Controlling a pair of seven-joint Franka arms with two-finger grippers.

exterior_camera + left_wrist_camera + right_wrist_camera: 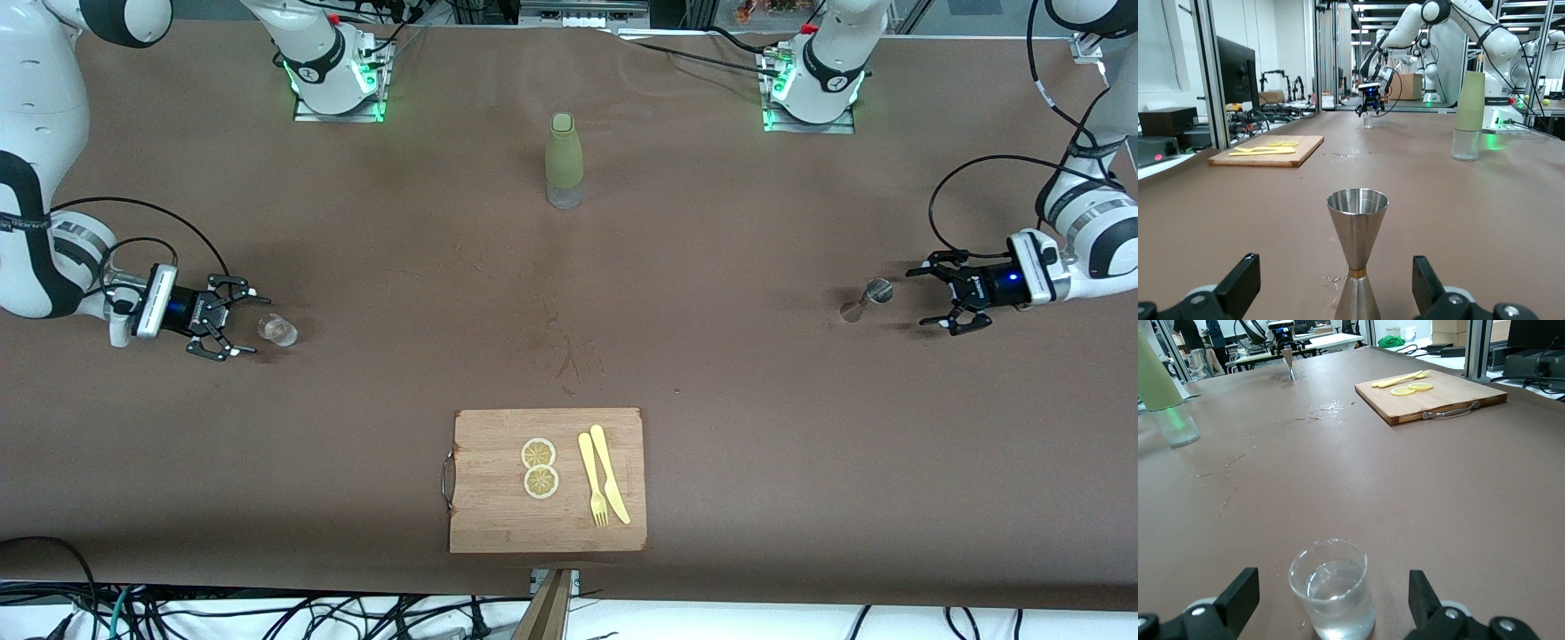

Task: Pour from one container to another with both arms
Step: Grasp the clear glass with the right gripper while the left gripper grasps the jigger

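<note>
The glass cup (276,330) stands upright on the brown table (400,293) toward the right arm's end, with clear liquid in its lower part as the right wrist view shows (1333,589); the right gripper (233,320) lies low and level just beside it, fingers spread wide apart, the cup standing just ahead of the gap between the fingertips (1238,593) and touching neither; nothing is held there; the steel jigger (867,298) stands upright toward the left arm's end of the table, its wide cone mouth up and its narrow waist marked by a thin gold band in the left wrist view (1357,257); the left gripper (932,298) sits low and level near it, fingers parted wide, the jigger just ahead of the tips (1241,283) and apart from them, so this hand too grips nothing; cup and jigger are well apart, one at each end of the table; between them, farther from the front camera and near the arm bases, stands a tall olive-green bottle (564,160) with a clear bottom section; nearer to the front camera, at the table's edge, lies a wooden cutting board (498,516) with a metal handle (447,481); on it rest two lemon slices (539,468), and beside them a yellow fork (593,480) and a yellow knife (610,473), laid side by side
</note>
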